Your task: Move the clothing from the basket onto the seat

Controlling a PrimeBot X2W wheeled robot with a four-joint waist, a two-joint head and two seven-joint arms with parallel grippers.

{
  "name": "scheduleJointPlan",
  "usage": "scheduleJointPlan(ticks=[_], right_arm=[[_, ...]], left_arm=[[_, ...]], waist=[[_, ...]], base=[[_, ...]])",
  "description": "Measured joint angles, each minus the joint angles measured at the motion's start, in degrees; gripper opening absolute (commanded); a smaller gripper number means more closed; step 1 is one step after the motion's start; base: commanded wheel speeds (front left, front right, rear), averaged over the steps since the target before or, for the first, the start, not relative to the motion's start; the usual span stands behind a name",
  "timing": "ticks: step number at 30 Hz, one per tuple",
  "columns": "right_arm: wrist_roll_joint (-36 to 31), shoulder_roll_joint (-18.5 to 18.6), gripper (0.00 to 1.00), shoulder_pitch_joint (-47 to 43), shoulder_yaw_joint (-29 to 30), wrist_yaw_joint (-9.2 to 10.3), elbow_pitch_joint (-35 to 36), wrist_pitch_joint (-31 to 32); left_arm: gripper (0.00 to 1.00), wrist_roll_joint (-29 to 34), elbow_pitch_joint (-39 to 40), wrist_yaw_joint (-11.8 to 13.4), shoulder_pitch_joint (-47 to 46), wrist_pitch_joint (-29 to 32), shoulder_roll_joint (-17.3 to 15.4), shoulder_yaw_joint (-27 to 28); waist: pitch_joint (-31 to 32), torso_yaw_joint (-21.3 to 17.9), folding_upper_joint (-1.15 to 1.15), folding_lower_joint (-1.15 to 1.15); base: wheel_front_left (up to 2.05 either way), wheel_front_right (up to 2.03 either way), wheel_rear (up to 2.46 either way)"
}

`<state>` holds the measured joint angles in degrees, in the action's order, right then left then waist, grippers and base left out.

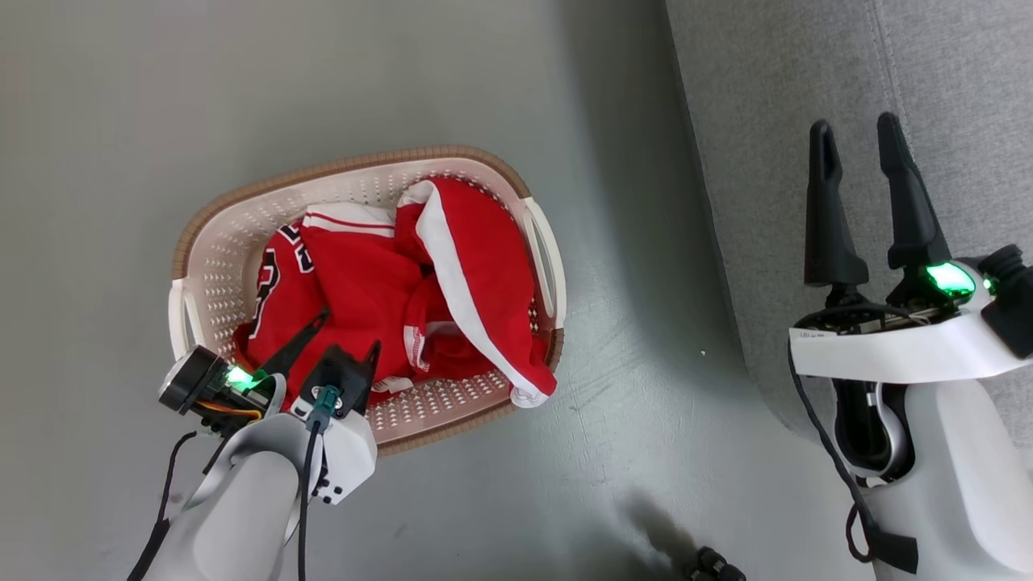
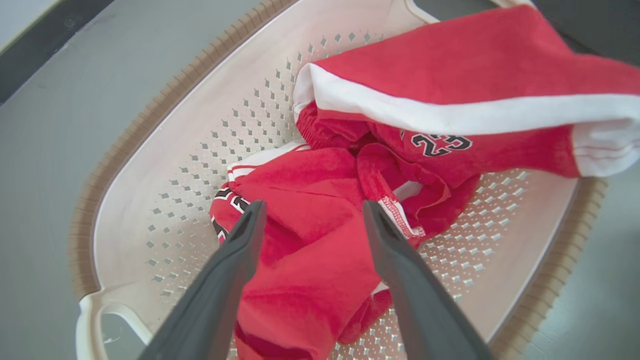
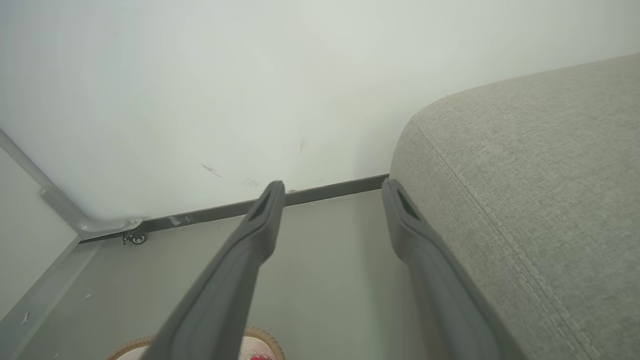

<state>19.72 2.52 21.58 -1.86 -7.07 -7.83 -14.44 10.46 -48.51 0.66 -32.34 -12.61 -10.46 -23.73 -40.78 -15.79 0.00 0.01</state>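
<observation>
The cream basket (image 1: 211, 266) with a brown rim stands on the grey floor and holds the red clothing. A jersey (image 1: 355, 278) with dark lettering lies at its left and middle. A garment with wide white trim (image 1: 476, 258) drapes over the right rim. My left gripper (image 1: 349, 332) hangs open over the near left of the basket, fingers straddling a red fold (image 2: 310, 220) without closing on it. My right gripper (image 1: 855, 133) stands open and empty above the light-grey seat (image 1: 807, 81), whose rounded edge (image 3: 525, 175) shows in the right wrist view.
Grey floor (image 1: 629, 387) lies between basket and seat. A white wall (image 3: 250, 90) with a dark baseboard (image 3: 330, 191) runs behind. A metal frame with a small caster (image 3: 135, 238) stands by the wall at left. A dark object (image 1: 714, 565) sits at the bottom edge.
</observation>
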Motion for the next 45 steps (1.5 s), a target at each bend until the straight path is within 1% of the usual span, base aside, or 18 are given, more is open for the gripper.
scheduleJointPlan(ticks=[6, 9, 12, 17, 18, 20, 28, 32, 33, 34, 35, 36, 37, 39, 40, 41, 45], right_arm=[[0.0, 0.0, 1.00, 1.0, 0.0, 0.00, 0.3, 0.0], [0.0, 0.0, 1.00, 1.0, 0.0, 0.00, 0.3, 0.0], [0.1, 0.0, 1.00, 1.0, 0.0, 0.00, 0.4, 0.0], [1.1, 0.0, 1.00, 1.2, -0.1, 0.00, 0.5, 0.0], [1.1, 0.0, 1.00, 1.5, -0.1, 0.00, 0.5, 0.0], [1.1, 0.0, 1.00, 2.3, -0.2, 0.00, 0.5, 0.0], [1.2, 0.0, 1.00, 2.4, -0.6, 0.00, 0.6, 0.0], [1.2, 0.0, 1.00, 2.4, -0.8, 0.00, 0.5, 0.0], [1.2, 0.0, 1.00, 2.4, -0.9, 0.00, 0.5, 0.0], [1.3, 0.0, 1.00, 2.4, -0.9, 0.00, 0.5, 0.0], [1.3, 0.0, 1.00, 2.4, -0.9, 0.00, 0.5, 0.0], [1.3, 0.0, 1.00, 2.4, -0.9, 0.00, 0.5, 0.0], [1.4, 0.0, 1.00, 2.4, -0.9, 0.00, 0.5, 0.0], [1.4, 0.0, 1.00, 2.4, -0.9, 0.00, 0.5, 0.0], [1.5, 0.0, 1.00, 2.4, -0.9, 0.00, 0.4, 0.0], [1.5, 0.0, 1.00, 2.4, -0.9, 0.00, 0.4, 0.0], [1.7, 0.0, 1.00, 2.4, -0.9, 0.00, 0.3, 0.0]], left_arm=[[1.00, 1.0, -2.6, 0.0, -1.2, 1.0, -0.5, -0.4], [1.00, 1.7, -3.3, 0.5, -2.4, 1.2, -0.7, -0.6], [1.00, 3.4, -4.2, 1.6, -3.7, 2.3, -1.4, -1.4], [1.00, 5.1, -6.1, 2.4, -5.0, 3.4, -2.3, -2.3], [1.00, 5.4, -6.4, 2.4, -5.4, 3.6, -2.3, -2.4], [1.00, 6.1, -6.8, 3.4, -6.2, 4.1, -2.3, -2.7], [1.00, 7.7, -9.1, 4.4, -8.0, 6.1, -2.0, -3.9], [1.00, 9.6, -10.1, 5.6, -8.6, 7.2, -1.5, -5.5], [0.92, 10.1, -10.3, 5.9, -8.9, 7.6, -1.4, -5.9], [0.80, 10.5, -10.5, 6.0, -9.2, 7.9, -1.4, -6.2], [0.61, 10.6, -10.8, 6.0, -9.5, 8.2, -1.3, -6.5], [0.61, 10.9, -11.1, 6.0, -9.7, 8.5, -1.1, -6.6], [0.46, 11.0, -11.3, 6.3, -9.9, 8.9, -0.9, -6.7], [0.31, 11.4, -11.7, 6.5, -10.2, 9.1, -0.5, -7.1], [0.08, 11.6, -12.2, 6.5, -10.3, 9.2, -0.1, -7.3], [0.00, 11.6, -12.4, 6.5, -10.4, 9.2, -0.1, -7.4], [0.00, 11.7, -13.1, 6.7, -10.6, 9.4, 0.0, -7.6]], waist=[[-1.8, -0.4, 0.00, 0.00], [-2.7, -0.5, 0.00, 0.00], [-3.4, -0.6, 0.00, 0.00], [-4.4, -0.8, 0.00, 0.00], [-4.5, -0.8, 0.00, 0.00], [-4.8, -0.9, 0.00, 0.00], [-5.5, -1.3, 0.00, 0.00], [-5.6, -1.5, 0.00, 0.00], [-5.6, -1.5, 0.00, 0.00], [-5.6, -1.5, 0.00, 0.00], [-5.6, -1.6, 0.00, 0.00], [-5.6, -1.6, 0.00, 0.00], [-5.6, -1.6, 0.00, 0.00], [-5.6, -1.6, 0.00, 0.00], [-5.6, -1.6, 0.00, 0.00], [-5.6, -1.7, 0.00, 0.00], [-5.5, -1.7, 0.00, 0.00]], base=[[0.00, 0.00, 0.00], [0.00, 0.00, 0.00], [0.00, 0.00, 0.00], [0.00, 0.00, 0.00], [0.00, 0.00, 0.00], [0.00, 0.00, 0.00], [0.00, 0.00, 0.00], [0.00, 0.00, 0.00], [0.00, 0.00, 0.00], [0.00, 0.00, 0.00], [0.00, 0.00, 0.00], [0.00, 0.00, 0.00], [0.00, 0.00, 0.00], [0.00, 0.00, 0.00], [0.00, 0.00, 0.00], [0.00, 0.00, 0.00], [0.00, 0.00, 0.00]])
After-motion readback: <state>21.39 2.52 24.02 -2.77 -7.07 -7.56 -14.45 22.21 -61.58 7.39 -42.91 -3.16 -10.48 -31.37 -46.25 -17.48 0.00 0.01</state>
